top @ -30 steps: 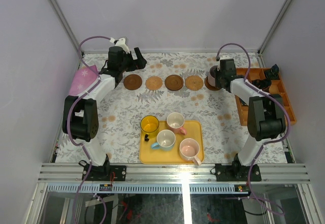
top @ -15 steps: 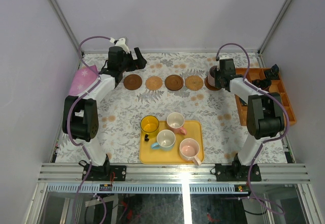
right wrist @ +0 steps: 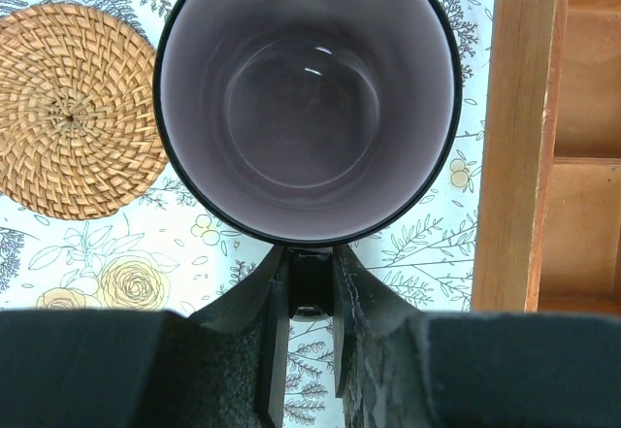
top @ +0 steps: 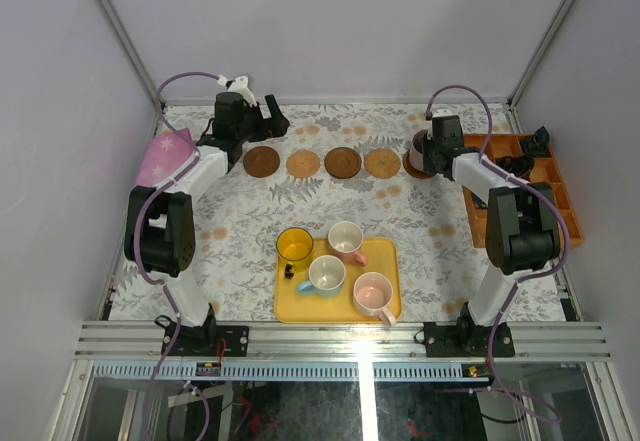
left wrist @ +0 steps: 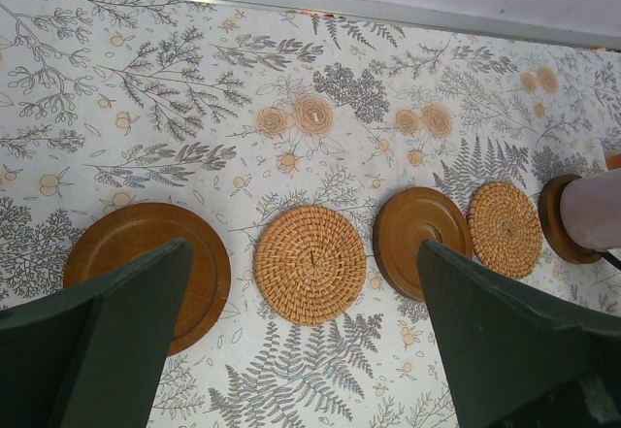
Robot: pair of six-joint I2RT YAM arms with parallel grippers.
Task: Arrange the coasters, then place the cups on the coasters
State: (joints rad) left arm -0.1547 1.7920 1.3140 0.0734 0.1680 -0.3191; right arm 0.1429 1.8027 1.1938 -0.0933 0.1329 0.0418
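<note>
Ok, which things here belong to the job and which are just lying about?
Job: three dark coasters, two woven coasters, purple-grey cup, yellow cup, blue cup, two pink cups.
Lying about: yellow tray, orange divided box, pink cloth.

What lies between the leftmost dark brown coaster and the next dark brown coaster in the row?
A tan woven coaster lies between the leftmost brown coaster and the next brown coaster; the left wrist view shows it.
</note>
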